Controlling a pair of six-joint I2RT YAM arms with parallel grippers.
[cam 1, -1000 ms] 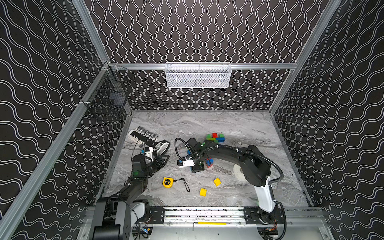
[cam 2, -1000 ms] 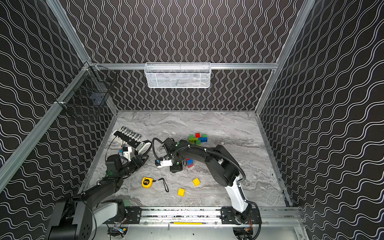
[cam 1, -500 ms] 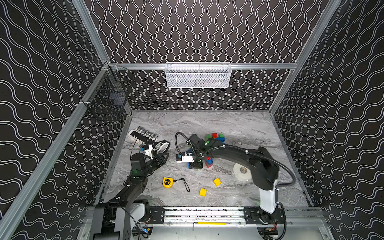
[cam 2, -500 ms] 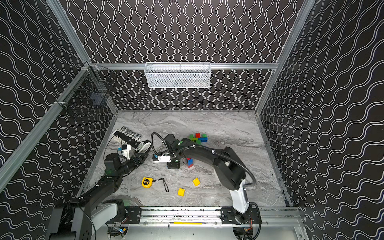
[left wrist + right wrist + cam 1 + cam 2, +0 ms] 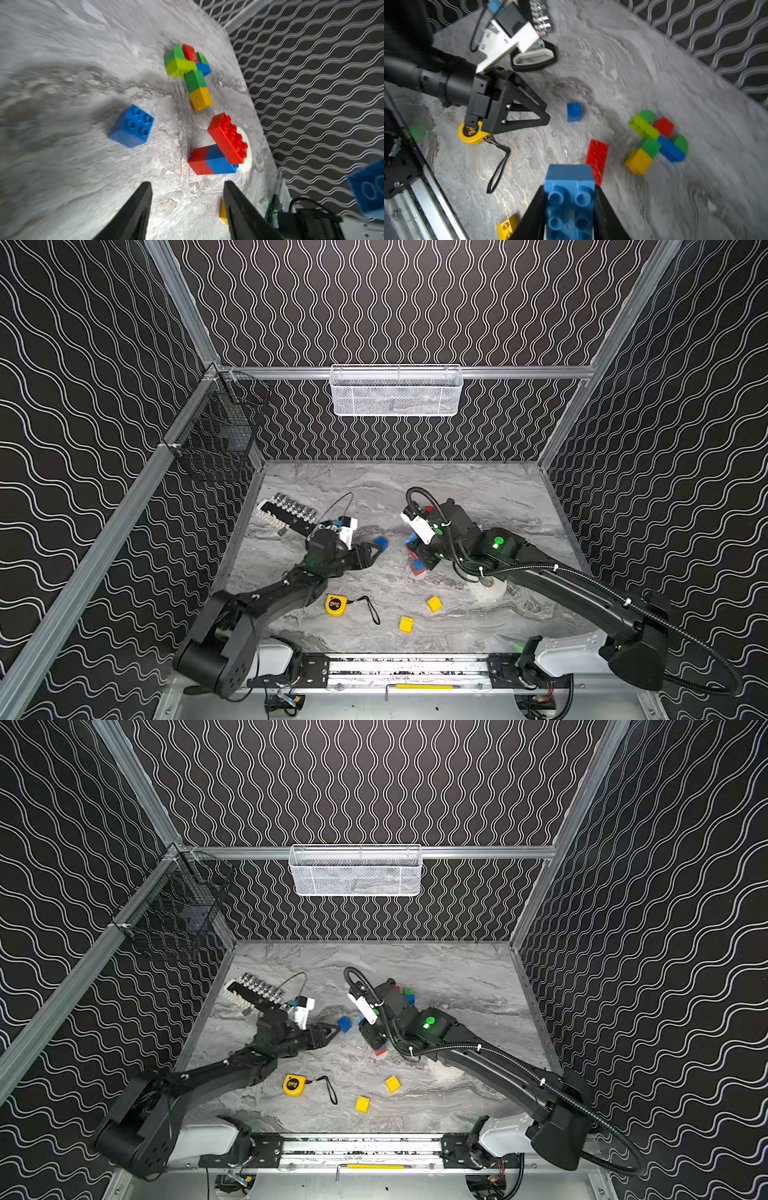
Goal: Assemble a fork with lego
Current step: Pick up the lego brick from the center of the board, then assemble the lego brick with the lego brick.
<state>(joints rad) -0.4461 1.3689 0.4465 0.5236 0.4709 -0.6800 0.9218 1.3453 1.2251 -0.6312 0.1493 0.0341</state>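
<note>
Your right gripper (image 5: 569,187) is pinching a blue brick (image 5: 569,199) between both fingers, studs towards its wrist camera. The brick is raised off the table (image 5: 478,489) near the centre.

Close under it lies a red oblong brick (image 5: 597,160). It rests on top of a red and blue pair (image 5: 209,162); you cannot tell from these views whether they are joined.

Farther back sits a mixed cluster (image 5: 187,68) of green, red, blue and yellow bricks pressed together. In both top views it is largely hidden behind the right arm.

A loose blue square brick (image 5: 381,542) rests studs up, left of centre, just beyond the tips of your left gripper (image 5: 187,185). Its jaws stand spread with nothing between them.

A yellow brick (image 5: 434,604) and a second yellow brick (image 5: 406,624) lie apart on the near side.

To their left is a yellow tape measure (image 5: 335,605). A white tape roll (image 5: 486,591) lies partly under the right arm.
</note>
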